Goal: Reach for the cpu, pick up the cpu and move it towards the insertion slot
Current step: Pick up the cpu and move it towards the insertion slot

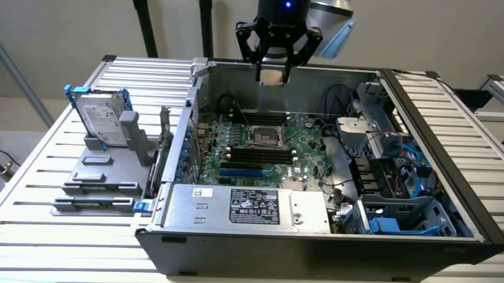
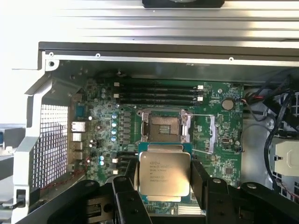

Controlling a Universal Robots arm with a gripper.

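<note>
I see my gripper (image 1: 273, 75) pinching the chip (image 2: 164, 173) flat between its fingers (image 2: 201, 179), lifted above the open computer case (image 1: 409, 112). The socket (image 2: 162, 127) lies on the green board (image 2: 219, 158) below the gripper, apart from the chip.

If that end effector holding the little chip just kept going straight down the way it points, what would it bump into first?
Probably the green motherboard near the insertion slot. The end effector, shut on the cpu, hangs above the open case; the wrist view puts the slot just ahead, though depth is unclear.
</note>
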